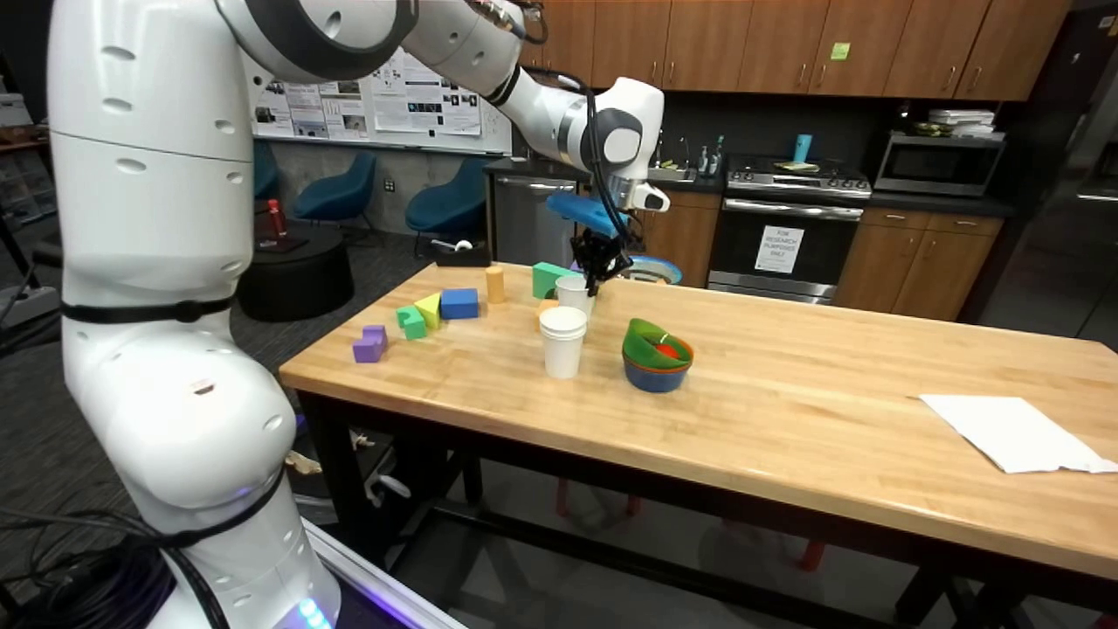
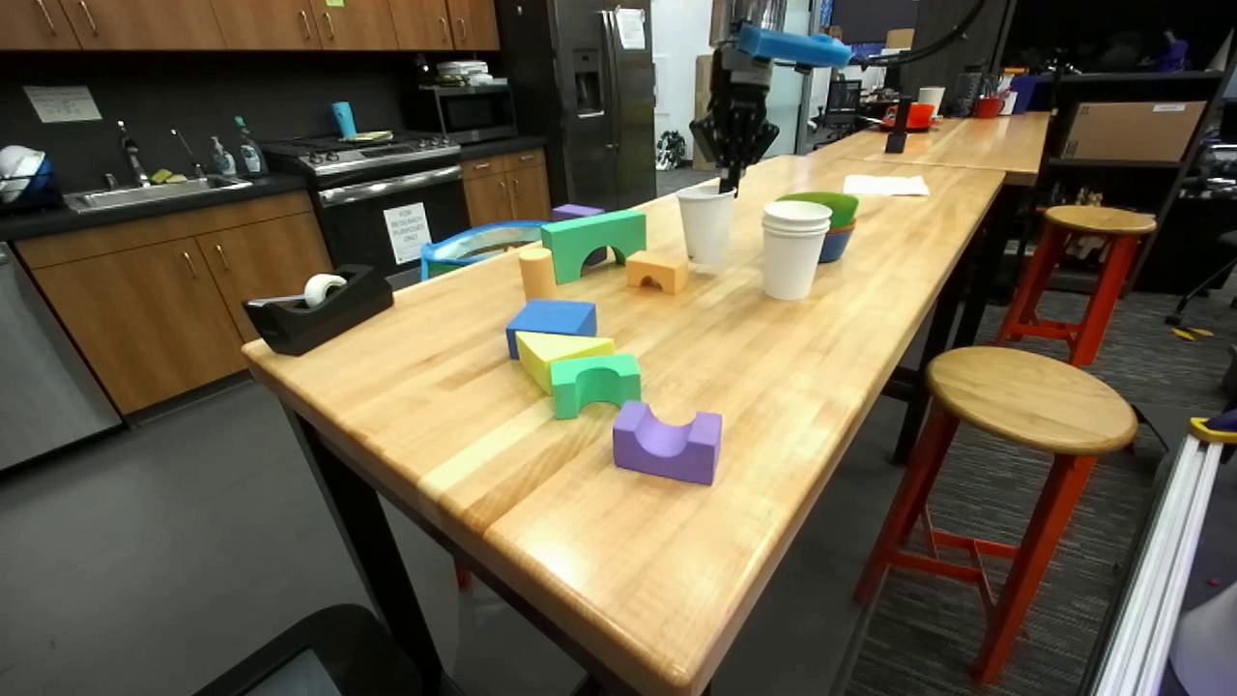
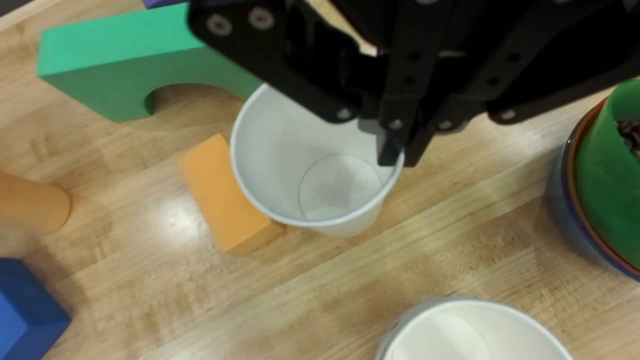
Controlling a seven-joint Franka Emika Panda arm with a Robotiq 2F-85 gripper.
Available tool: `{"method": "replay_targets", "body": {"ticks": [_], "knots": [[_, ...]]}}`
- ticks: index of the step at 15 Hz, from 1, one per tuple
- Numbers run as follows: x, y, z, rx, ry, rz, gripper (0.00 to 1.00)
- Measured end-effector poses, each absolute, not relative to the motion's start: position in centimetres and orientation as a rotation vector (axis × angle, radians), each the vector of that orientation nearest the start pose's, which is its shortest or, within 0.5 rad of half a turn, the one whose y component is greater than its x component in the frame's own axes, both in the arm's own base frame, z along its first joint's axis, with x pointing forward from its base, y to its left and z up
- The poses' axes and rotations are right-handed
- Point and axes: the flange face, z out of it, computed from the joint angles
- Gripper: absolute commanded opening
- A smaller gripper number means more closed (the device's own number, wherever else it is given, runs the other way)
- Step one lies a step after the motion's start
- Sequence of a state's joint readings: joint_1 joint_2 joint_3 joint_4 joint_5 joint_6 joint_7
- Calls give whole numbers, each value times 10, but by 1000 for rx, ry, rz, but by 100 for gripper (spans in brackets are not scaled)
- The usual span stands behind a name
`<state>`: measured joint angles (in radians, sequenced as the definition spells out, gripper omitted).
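Observation:
In the wrist view my gripper (image 3: 401, 161) is shut on the near-right rim of a white cup (image 3: 320, 180), one fingertip inside the wall and the other outside. The cup's inside is bare down to its base. Both exterior views show the cup (image 2: 704, 227) upright below the gripper (image 2: 730, 188); whether its base touches the table I cannot tell. Close beside it lies a small orange arch block (image 3: 225, 195), with a larger green arch block (image 3: 120, 55) behind. A stack of white cups (image 1: 562, 349) stands apart, near a blue bowl (image 1: 655, 380) with a tilted green bowl (image 1: 645, 346) in it.
Farther along the table are an orange cylinder (image 2: 537, 275), a blue block (image 2: 551, 324), a yellow wedge (image 2: 556, 350), a small green block (image 2: 597, 379) and a purple block (image 2: 667, 447). A tape dispenser (image 2: 319, 309) sits at the corner. White paper (image 1: 1017, 428) lies at the opposite end.

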<state>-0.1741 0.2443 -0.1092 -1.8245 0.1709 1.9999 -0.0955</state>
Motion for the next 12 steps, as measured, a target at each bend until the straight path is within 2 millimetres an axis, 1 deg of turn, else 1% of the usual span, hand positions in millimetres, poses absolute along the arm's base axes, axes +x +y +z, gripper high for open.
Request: {"method": "replay_targets", "body": {"ticks": [3, 7, 9, 12], "knots": [[579, -149, 432, -2972, 305, 72, 1], [552, -142, 478, -2964, 206, 55, 1], [536, -140, 495, -2960, 155, 43, 1], [514, -139, 511, -2955, 95, 19, 1]]}}
